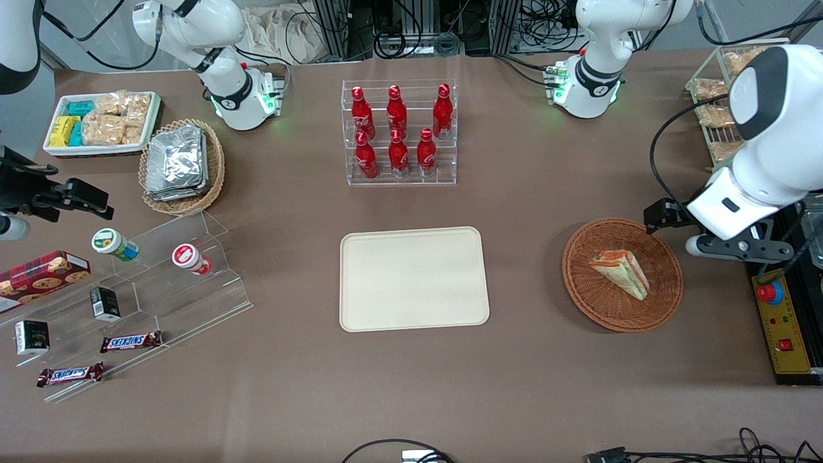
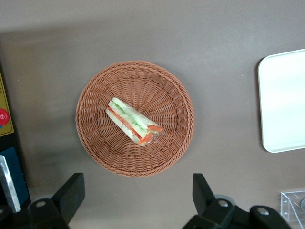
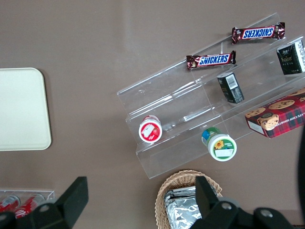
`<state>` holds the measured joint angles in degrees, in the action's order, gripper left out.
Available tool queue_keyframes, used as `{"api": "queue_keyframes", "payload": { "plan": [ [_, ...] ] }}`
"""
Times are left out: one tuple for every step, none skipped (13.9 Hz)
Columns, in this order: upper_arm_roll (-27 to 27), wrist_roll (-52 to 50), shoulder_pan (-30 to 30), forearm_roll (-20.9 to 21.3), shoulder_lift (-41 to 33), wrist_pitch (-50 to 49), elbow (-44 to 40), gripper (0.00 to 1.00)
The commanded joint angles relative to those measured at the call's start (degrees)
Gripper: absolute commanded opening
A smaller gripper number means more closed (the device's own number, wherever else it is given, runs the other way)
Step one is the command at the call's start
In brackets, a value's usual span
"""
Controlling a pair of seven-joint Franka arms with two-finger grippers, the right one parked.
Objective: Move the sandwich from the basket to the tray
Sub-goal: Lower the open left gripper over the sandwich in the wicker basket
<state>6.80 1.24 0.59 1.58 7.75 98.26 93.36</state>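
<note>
Claw (image 2: 138, 200): your claw hangs above the basket's edge, fingers spread wide, holding nothing.
Sandwich (image 2: 133, 121): it lies on its side in the middle of the basket (image 2: 95, 148), untouched.
Handling: judge it light, soft and easily crushed; its wrap may be slippery. Close gently across the two bread faces, mid-wedge, not on the thin tip.
Edges: the basket's low woven rim gives you room to descend.
Open room: the tray (image 1: 411, 308) is bare, with open bench (image 1: 524, 276) between it and the basket.
</note>
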Motion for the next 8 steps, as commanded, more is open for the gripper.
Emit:
{"api": "queue_keyframes", "payload": {
  "plan": [
    [0.1, -0.4, 0.8, -0.1, 3.6, -2.9, -4.7, 1.0],
    [0.1, -0.4, 0.8, 0.1, 3.9, -3.1, -5.3, 1.0],
    [0.1, -0.4, 0.8, 0.1, 4.5, -3.2, -6.2, 1.0],
    [0.1, -0.7, 0.9, 0.1, 5.3, -3.3, -6.4, 1.0],
    [0.1, -1.6, 1.0, 0.1, 5.3, -3.0, -5.5, 1.0],
    [0.1, -4.6, 1.2, 0.7, 5.9, -2.5, -5.1, 1.0],
    [0.1, -9.2, 1.2, 0.9, 7.3, -1.3, -4.9, 1.0],
    [0.0, -15.7, 1.2, 0.9, 7.9, 0.2, -3.8, 1.0]
  ]
}}
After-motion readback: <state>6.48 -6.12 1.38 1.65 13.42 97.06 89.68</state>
